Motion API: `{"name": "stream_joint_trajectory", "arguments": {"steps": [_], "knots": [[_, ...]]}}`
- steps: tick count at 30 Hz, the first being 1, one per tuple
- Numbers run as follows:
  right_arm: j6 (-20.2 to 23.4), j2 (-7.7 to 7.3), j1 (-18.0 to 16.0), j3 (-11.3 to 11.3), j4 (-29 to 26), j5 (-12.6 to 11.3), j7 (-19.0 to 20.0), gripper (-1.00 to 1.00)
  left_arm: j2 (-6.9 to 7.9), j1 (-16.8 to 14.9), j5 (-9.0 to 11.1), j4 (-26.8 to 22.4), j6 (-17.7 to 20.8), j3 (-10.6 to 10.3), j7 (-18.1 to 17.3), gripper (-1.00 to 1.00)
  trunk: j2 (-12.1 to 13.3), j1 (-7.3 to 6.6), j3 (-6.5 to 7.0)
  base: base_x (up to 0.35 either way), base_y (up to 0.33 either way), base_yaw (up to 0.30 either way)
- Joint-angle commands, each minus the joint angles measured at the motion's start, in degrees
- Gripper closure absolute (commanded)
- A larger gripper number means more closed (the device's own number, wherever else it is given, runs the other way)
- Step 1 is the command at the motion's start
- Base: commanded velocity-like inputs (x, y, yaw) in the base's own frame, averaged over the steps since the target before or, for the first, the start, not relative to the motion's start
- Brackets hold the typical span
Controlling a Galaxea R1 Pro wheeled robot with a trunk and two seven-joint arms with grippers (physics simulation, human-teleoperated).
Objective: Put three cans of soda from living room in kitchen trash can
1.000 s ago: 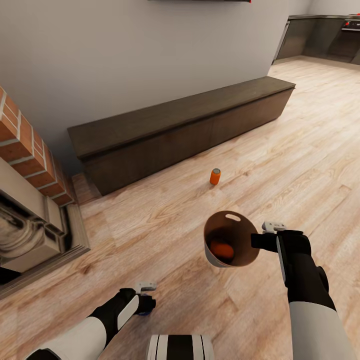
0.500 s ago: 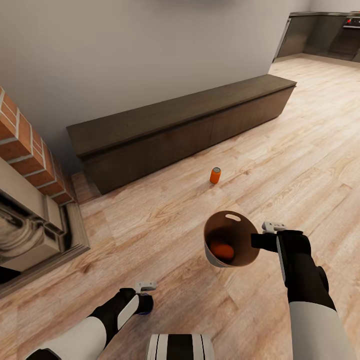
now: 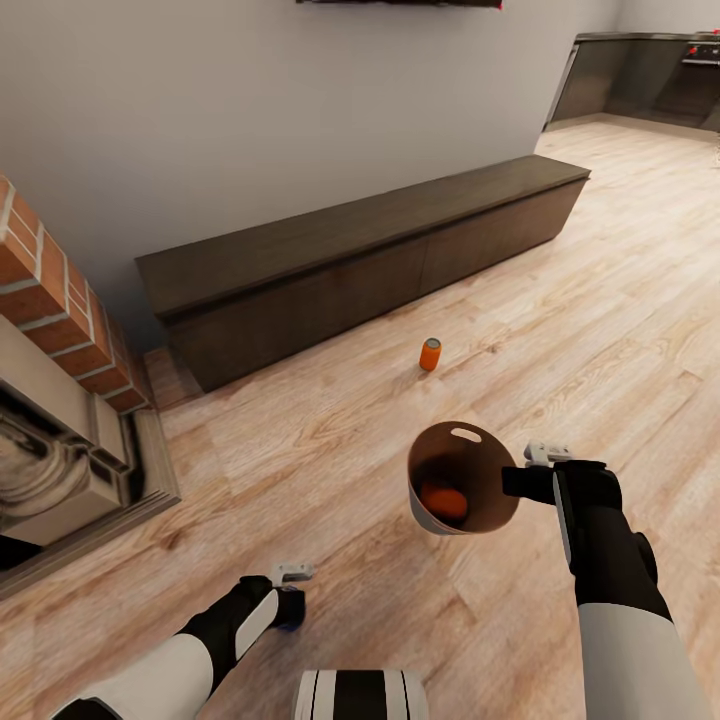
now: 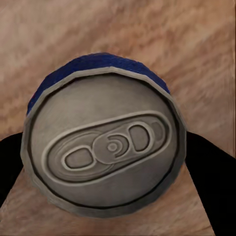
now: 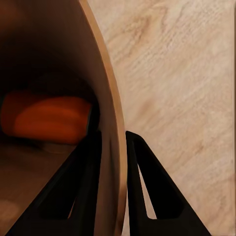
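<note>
Three soda cans in all: one orange can (image 3: 430,354) standing on the floor, one orange can (image 3: 444,498) lying inside the single bin (image 3: 492,478), and one blue can (image 4: 103,132); one long bench (image 3: 360,250).

wood floor (image 3: 560,300) bears one orange can (image 3: 430,354).
</note>
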Motion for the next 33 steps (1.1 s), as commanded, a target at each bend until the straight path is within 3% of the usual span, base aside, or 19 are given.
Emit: {"name": "stream_joint_trajectory", "arguments": {"steps": [1,16,24,29,33], "knots": [[0.2,0.01,0.0,0.0,0.0,-1.4,0.4,1.00,0.02,0.0,-0.1,-0.5,-0.1,-0.1,0.0,1.00,0.0,-0.03,0.23,0.000,0.000,0.000],[0.2,0.01,0.0,0.0,0.0,-1.4,0.4,1.00,0.10,0.2,-0.3,-3.8,-0.2,-0.3,-1.8,1.00,0.2,-0.41,3.55,0.000,0.000,0.000],[0.2,-0.02,-0.1,0.2,0.4,-1.3,0.4,1.00,0.40,0.2,-0.2,-9.9,0.9,-0.4,-2.1,1.00,0.3,-0.62,5.33,0.000,0.000,0.000],[0.2,-0.07,-0.1,0.3,0.7,-1.3,0.3,1.00,0.39,0.2,-0.2,-11.5,2.7,-0.3,-2.1,1.00,0.4,-0.75,6.43,0.000,0.000,0.000],[0.2,-0.07,-0.1,0.4,0.8,-1.3,0.2,1.00,0.35,0.2,-0.2,-15.8,6.0,-0.3,-2.1,1.00,1.2,-1.24,7.24,0.000,0.000,0.000]]}}
